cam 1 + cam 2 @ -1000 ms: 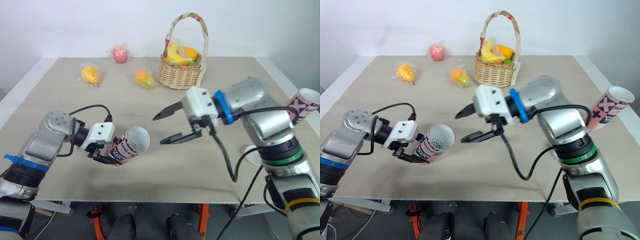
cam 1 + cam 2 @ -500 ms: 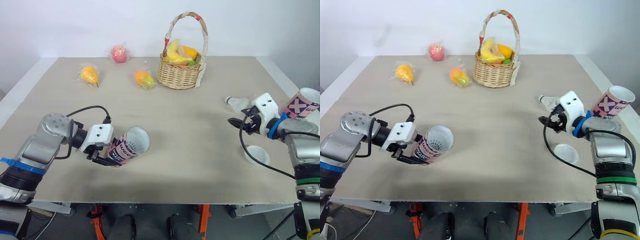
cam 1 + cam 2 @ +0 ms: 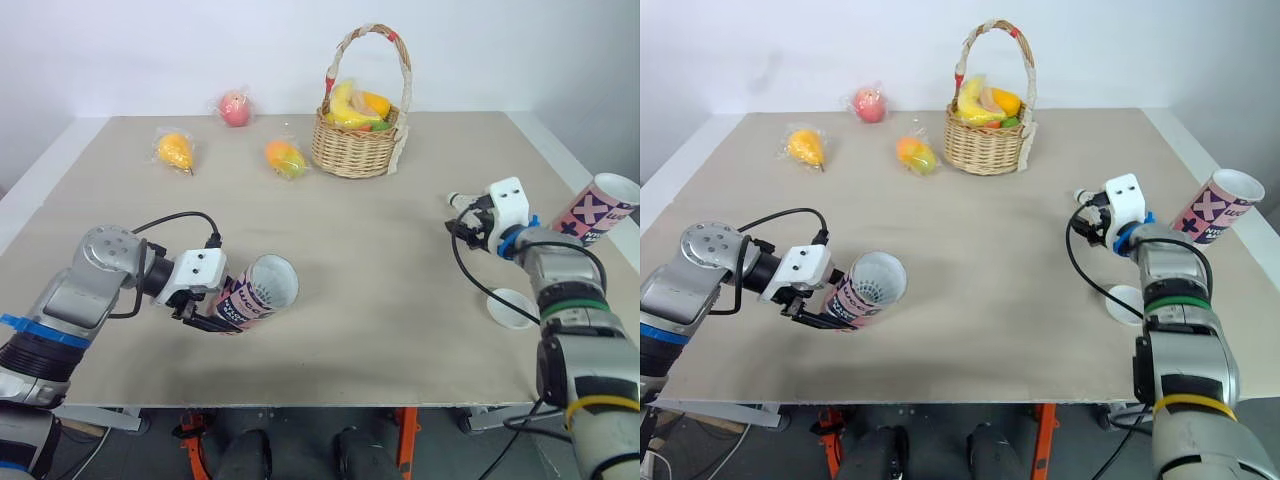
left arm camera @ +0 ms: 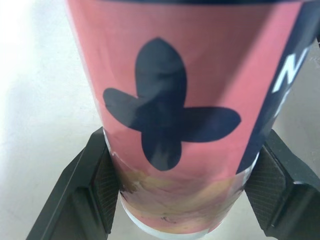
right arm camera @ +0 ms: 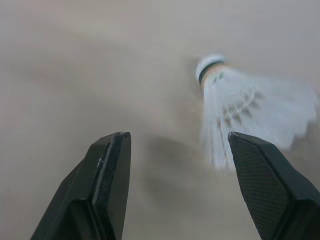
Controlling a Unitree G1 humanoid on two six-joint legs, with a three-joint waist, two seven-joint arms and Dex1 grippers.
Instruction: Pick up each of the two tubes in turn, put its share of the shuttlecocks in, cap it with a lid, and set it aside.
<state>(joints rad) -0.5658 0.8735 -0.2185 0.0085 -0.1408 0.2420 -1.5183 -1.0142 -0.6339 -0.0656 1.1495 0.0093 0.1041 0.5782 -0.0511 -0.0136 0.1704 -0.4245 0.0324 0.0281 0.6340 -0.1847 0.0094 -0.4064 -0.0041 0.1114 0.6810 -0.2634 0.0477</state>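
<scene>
Left eye view: a light beige flat surface (image 3: 380, 260) is seen, with a woven wicker basket (image 3: 350, 155) with a tall handle standing at its far side and filled with yellow and orange fruit. To the left of the basket, three plastic-wrapped fruits are laid out apart from one another: a red apple (image 3: 235, 107) farthest back, a yellow pear (image 3: 176, 150) farthest left, and an orange fruit (image 3: 284, 157) just beside the basket.

Well in front of the basket and to its left, a pink cardboard tube with dark cross marks (image 3: 262, 290) is held in the left hand (image 3: 222, 305). The tube is tilted low, with its open mouth turned up and to the right. In the left wrist view, the tube is clamped near its closed end between the two black fingers (image 4: 102, 185), one pad pressed against each side.

In front of the basket and to its right, the right hand (image 5: 177, 145) is held with its fingers spread wide and nothing gripped. A white feathered shuttlecock with a banded cork tip (image 5: 250, 115) is seen lying on the surface just beyond the fingers, on the side of one of them, touched by neither.

Farther right of the basket, at the edge of the surface, a second pink tube (image 3: 600, 210) is seen standing with its open mouth up. A white round lid (image 3: 510, 307) is laid flat on the surface, nearer the front than the right hand.
</scene>
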